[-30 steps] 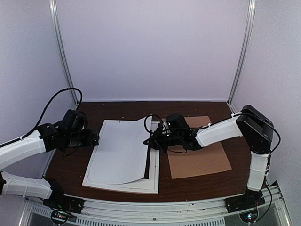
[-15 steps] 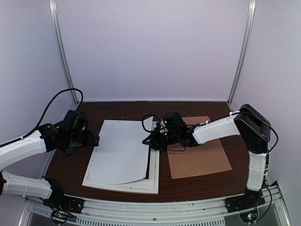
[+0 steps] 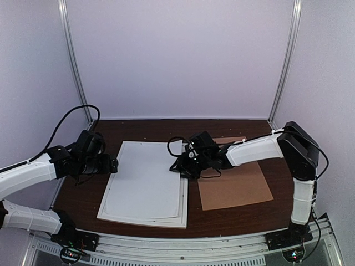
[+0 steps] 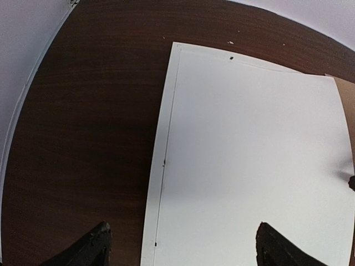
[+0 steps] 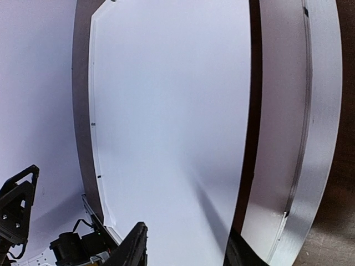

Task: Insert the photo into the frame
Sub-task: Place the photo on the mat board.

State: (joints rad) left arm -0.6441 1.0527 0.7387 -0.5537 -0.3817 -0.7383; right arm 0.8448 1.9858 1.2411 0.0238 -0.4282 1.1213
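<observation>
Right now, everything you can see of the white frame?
The frame is a large thin-rimmed white rectangle, rigid-looking, lying flat on the dark wooden table. A white sheet lies inside it, leaving only the rim showing. The right gripper sits over its far right edge, jaws apart; contact unclear. A brown board lies beside its right side.

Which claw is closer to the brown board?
Right. The right claw sits just left of the board; the left claw is across the frame.
</observation>
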